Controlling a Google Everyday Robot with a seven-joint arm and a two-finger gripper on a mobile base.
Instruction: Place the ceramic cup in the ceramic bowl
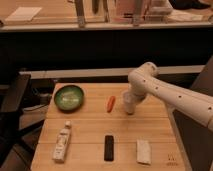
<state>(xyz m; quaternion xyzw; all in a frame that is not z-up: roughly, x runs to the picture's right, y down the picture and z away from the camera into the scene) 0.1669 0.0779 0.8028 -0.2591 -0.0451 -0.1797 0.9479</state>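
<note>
- Camera view looks down from the near side onto a wooden tabletop (90,125), with a dark wall and a lit counter behind it.
- A white arm (165,92) comes in from the right edge, bends at a rounded joint and points down over the right-centre of the tabletop.
- The claw (129,99) is at the arm's lower end, directly over the cup (129,107), with its fingers pressed together on the cup's upper part.
- The cup is white and upright, and its base is off the wood. Finger and cup are both white, so I cannot tell exactly where one ends and the other begins.
- The carrot (111,103) lies just left of the cup, a narrow gap apart, pointing roughly away from the camera.
- The bowl (69,97) is green and glossy and stands on the far-left part of the tabletop, well apart from the cup, with the carrot between them.
- A white bottle (61,142) with a label lies on its side at the near left, cap end toward the bowl.
- A black bar (109,147) lies at the near centre, lengthwise to the camera.
- A white packet (143,151) lies at the near right, beside the bar but not touching it.
- A dark chair (12,100) stands off the tabletop's left side.
</note>
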